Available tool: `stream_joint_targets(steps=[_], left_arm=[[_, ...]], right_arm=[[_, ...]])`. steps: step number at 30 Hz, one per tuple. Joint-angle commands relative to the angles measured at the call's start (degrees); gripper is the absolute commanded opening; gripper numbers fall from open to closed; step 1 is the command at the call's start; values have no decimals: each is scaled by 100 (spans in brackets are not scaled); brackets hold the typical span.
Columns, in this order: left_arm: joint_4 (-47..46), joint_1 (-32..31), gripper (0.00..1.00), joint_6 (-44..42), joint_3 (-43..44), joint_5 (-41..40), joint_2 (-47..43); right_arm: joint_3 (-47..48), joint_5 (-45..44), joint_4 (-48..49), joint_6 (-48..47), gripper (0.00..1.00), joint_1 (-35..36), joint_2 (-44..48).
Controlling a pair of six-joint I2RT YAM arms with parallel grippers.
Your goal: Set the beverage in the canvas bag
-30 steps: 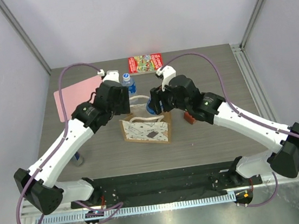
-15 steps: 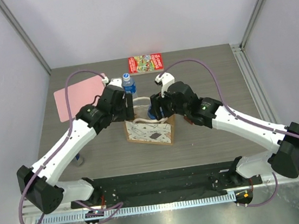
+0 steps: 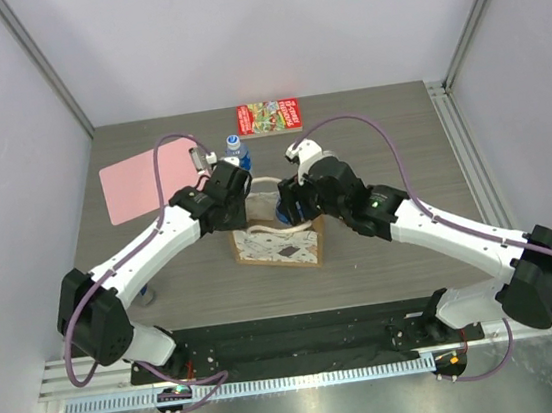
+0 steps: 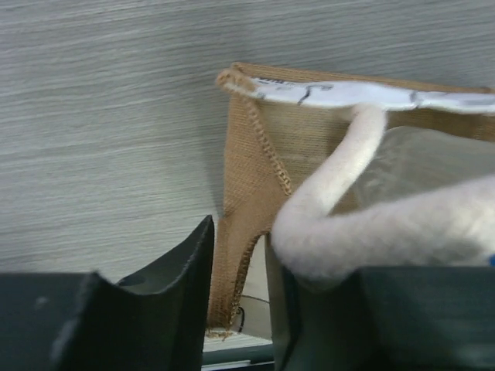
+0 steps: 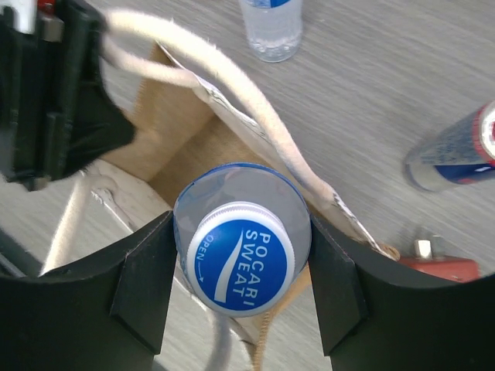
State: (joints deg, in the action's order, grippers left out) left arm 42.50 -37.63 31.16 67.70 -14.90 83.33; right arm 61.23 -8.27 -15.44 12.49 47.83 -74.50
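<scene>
My left gripper [image 4: 238, 297] has drawn in, pinching the canvas bag [image 3: 279, 248] by its left wall, while my right gripper [image 3: 290, 205], clamped on the beverage [image 5: 242, 259], now hangs over the bag's mouth, ready to lower.

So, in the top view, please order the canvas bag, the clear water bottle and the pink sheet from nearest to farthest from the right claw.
1. canvas bag: directly under the right claw and its beverage.
2. clear water bottle: behind, leftward.
3. pink sheet: far left.
</scene>
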Motion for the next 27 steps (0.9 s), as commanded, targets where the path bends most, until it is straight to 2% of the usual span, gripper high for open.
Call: stream_joint_targets(steps=[1, 4, 5, 15, 19, 20, 23, 27], left_arm=[[294, 27, 27, 40, 173, -602, -27], [346, 27, 10, 40, 156, -672, -98], [338, 27, 0, 31, 147, -681, -115], [267, 27, 0, 4, 112, -435, -124], [224, 27, 0, -4, 50, -409, -177], [232, 27, 0, 13, 50, -418, -177], [250, 27, 0, 4, 24, -418, -194], [285, 27, 0, -4, 50, -409, -229]], right_arm=[[450, -911, 491, -510, 1, 33, 305], [714, -1315, 69, -739, 1, 24, 121], [793, -1404, -63, -765, 1, 24, 94], [706, -1800, 365, -906, 4, 24, -433], [750, -1906, 595, -924, 17, 24, -671], [785, -1924, 621, -907, 28, 24, -706], [829, -1985, 604, -792, 47, 15, -803], [811, -1906, 534, -643, 57, 16, -663]])
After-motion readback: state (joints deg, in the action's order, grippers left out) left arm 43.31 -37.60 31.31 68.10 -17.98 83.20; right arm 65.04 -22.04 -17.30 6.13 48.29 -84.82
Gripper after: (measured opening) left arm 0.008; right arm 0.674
